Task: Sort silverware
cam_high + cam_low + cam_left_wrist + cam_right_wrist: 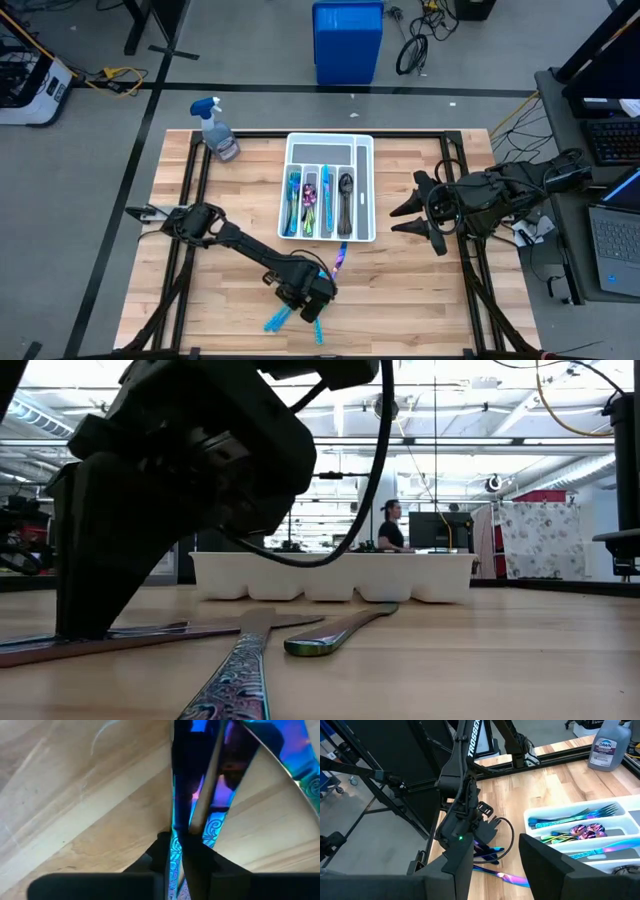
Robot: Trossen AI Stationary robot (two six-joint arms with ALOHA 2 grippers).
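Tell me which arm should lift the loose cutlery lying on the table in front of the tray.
Left. The left gripper is already down on the loose blue pieces, its fingers closed around one handle. The right gripper hangs open beside the white tray, away from them.

A spray bottle (218, 130) stands near the white tray (365, 190); a blue bin (347, 42) sits beyond the table (420, 290).
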